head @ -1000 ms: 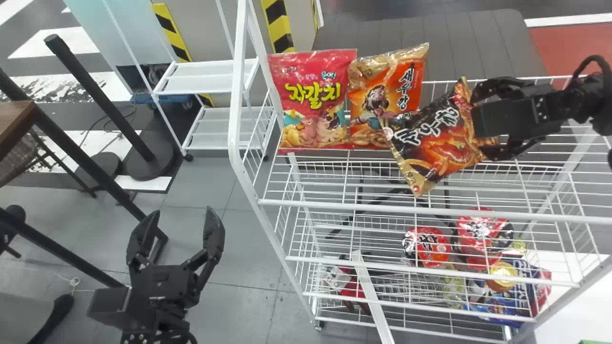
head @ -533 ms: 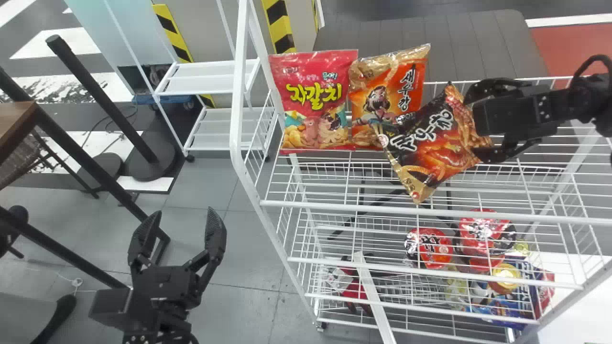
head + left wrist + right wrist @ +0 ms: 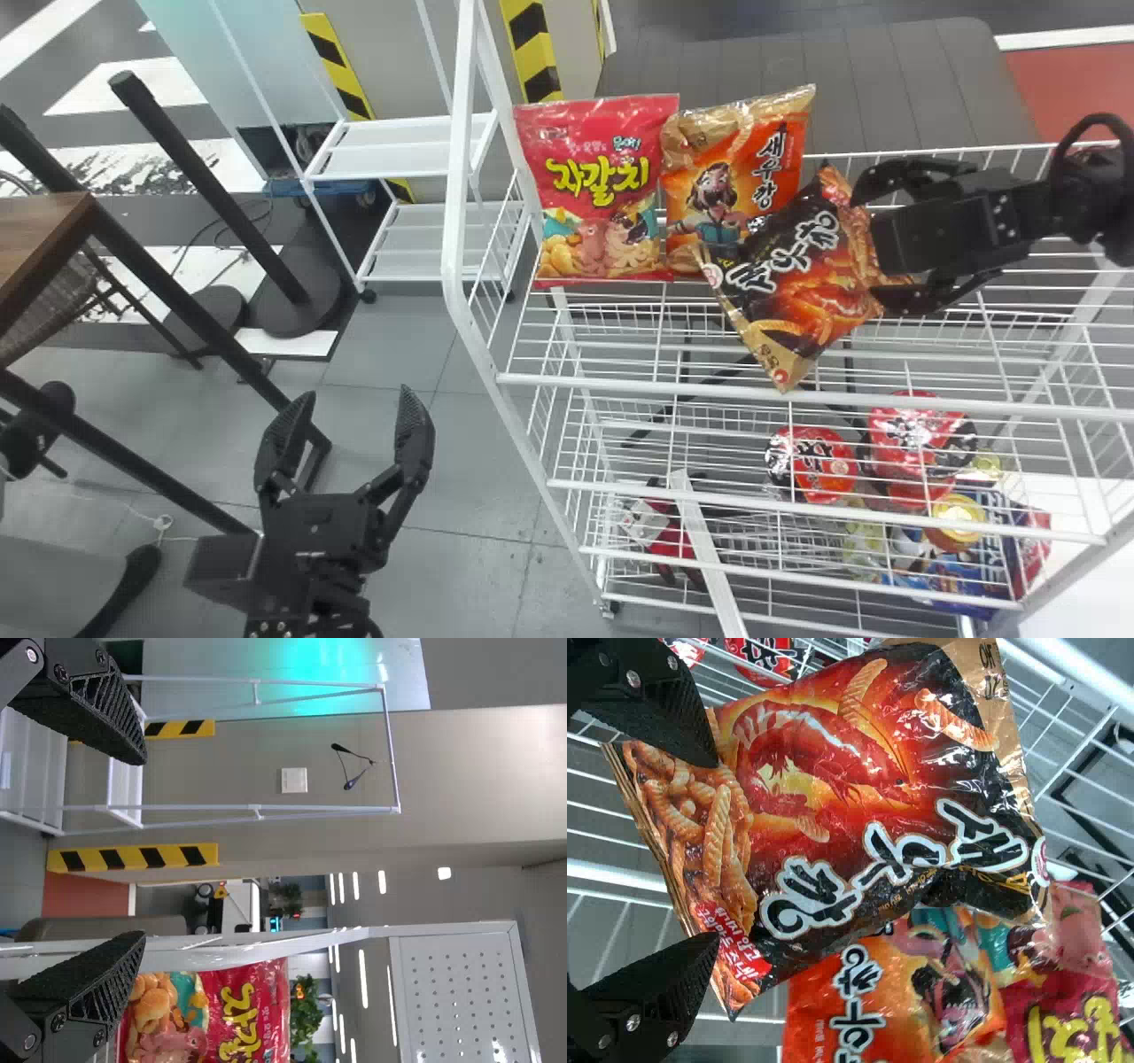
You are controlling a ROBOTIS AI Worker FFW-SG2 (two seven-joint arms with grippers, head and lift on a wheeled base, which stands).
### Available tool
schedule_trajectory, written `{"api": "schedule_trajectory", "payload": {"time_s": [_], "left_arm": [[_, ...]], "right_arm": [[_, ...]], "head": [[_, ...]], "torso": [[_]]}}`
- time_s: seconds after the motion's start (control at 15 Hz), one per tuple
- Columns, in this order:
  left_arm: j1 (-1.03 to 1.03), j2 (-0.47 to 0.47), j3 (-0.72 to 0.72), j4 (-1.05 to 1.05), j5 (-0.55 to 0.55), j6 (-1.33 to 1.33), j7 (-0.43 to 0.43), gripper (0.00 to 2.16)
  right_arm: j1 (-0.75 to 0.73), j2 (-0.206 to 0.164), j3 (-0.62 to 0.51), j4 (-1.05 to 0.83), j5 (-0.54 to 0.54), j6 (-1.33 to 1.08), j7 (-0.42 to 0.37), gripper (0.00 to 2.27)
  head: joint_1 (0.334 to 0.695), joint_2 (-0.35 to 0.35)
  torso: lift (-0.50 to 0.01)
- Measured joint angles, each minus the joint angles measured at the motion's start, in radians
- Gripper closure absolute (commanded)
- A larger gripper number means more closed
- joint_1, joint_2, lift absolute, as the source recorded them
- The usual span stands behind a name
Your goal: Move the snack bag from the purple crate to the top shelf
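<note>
Spreading black, flat, ridged fingers (image 3: 673,718) wide apart at the right gripper (image 3: 862,251), being released rather than clenched, and placing both tapered tips across the crimped edge of the snack bag (image 3: 797,270). Showing that bag aslant at the top shelf (image 3: 620,385), in shiny, creased film of black, red and gold, puffing out in the middle and flattening toward the pleated seal. Pointing one gold corner down at the white front rail (image 3: 974,405), and overlapping part of the orange bag (image 3: 740,182). Standing the orange bag upright just beside the glossy red bag (image 3: 602,190), both bulging like pillows between flat seals. Crossing thin, straight white wires into an open grid around and below them, and seating round, red-topped cups (image 3: 813,462) on a lower level, behind the bars. Stretching the right arm (image 3: 1032,213) in from the right side of the head view, lying nearly level across the shelf, and aiming the gripper toward the robot's left. Parking the left arm (image 3: 314,576) beside the rack (image 3: 462,221), above smooth grey floor (image 3: 461,558), and pointing the left gripper (image 3: 355,391) forward, curved fingers parting widely.
</note>
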Motion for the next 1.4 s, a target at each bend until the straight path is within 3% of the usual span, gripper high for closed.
{"api": "schedule_trajectory", "payload": {"time_s": [0.27, 0.67, 0.73, 0.8, 1.0, 1.13, 1.4], "left_arm": [[0.0, 0.0, 0.0, 0.003, 0.0, -0.002, 0.0, 0.13], [-0.003, 0.0, -0.001, 0.007, 0.0, -0.005, 0.0, 0.13], [-0.003, 0.0, -0.001, 0.007, 0.0, -0.006, 0.0, 0.13], [-0.003, 0.0, -0.001, 0.007, 0.0, -0.006, 0.0, 0.13], [-0.003, -0.001, -0.001, 0.007, 0.0, -0.008, 0.0, 0.13], [-0.001, -0.001, -0.001, 0.006, 0.0, -0.014, 0.0, 0.13], [0.0, -0.001, -0.001, 0.006, 0.0, -0.021, -0.001, 0.13]], "right_arm": [[-0.004, 0.007, 0.004, 0.006, 0.016, -0.001, 0.006, 1.11], [-0.004, 0.012, 0.005, 0.02, 0.043, -0.001, 0.003, 1.12], [-0.004, 0.014, 0.005, 0.023, 0.047, -0.002, 0.002, 1.44], [-0.004, 0.016, 0.006, 0.025, 0.051, -0.004, 0.0, 2.08], [-0.004, 0.018, 0.007, 0.028, 0.062, -0.003, -0.016, 2.26], [-0.001, 0.018, -0.014, 0.026, 0.056, 0.016, -0.02, 2.26], [0.025, -0.008, -0.126, -0.053, -0.073, 0.172, -0.008, 2.26]], "head": [[0.695, 0.271], [0.695, 0.266], [0.695, 0.266], [0.695, 0.266], [0.695, 0.266], [0.695, 0.259], [0.695, 0.205]], "torso": [[0.003], [0.003], [0.003], [0.003], [0.003], [0.003], [0.003]]}}
